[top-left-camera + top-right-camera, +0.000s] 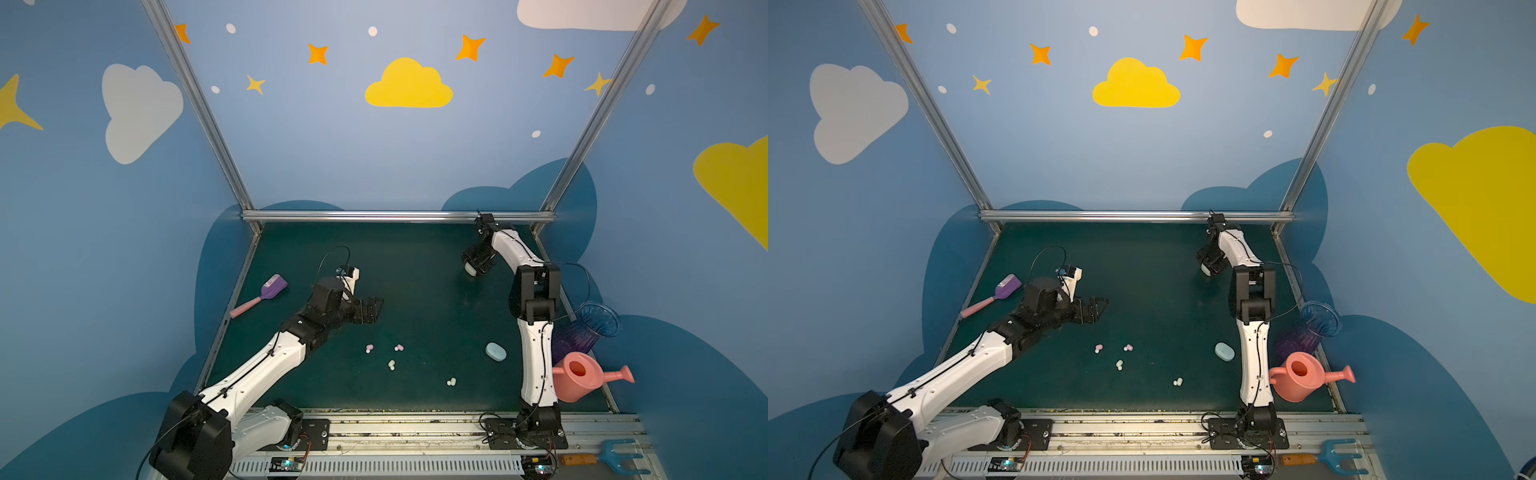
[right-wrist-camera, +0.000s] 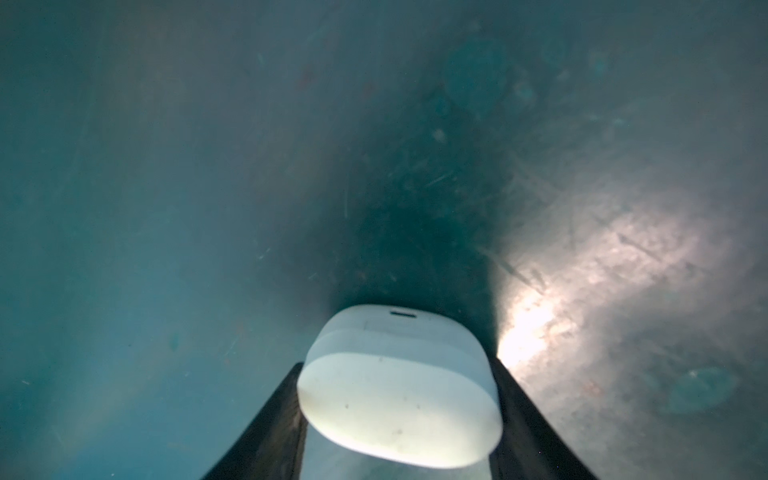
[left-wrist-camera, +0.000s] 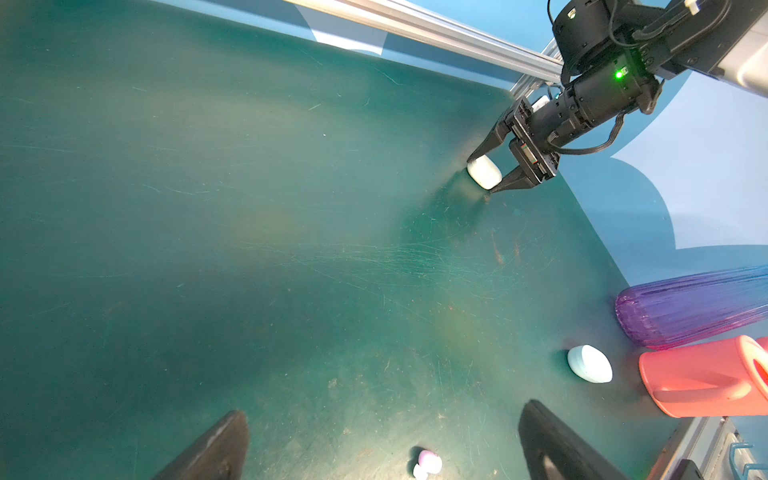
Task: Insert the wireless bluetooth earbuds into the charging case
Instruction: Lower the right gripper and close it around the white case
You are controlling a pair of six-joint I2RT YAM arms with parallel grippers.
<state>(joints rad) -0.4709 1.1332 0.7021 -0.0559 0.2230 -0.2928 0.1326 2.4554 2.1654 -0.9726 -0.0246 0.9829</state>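
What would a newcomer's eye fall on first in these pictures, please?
Probably the right gripper at the far right of the green mat, a white charging case clasped between its jaws. Next, the tiny pastel earbuds scattered across the near middle of the mat, and the pink watering can at its right edge.

A closed white oval charging case [image 2: 399, 399] sits between the fingers [image 3: 515, 179] of the right gripper [image 3: 480, 175], at 2 o'clock of the table [image 1: 415, 257]. A closed pale blue case [image 1: 496, 352] lies at 4 o'clock. Tiny pink earbuds [image 1: 369, 348] and whitish earbuds [image 1: 451, 381] lie loose toward 6 o'clock.
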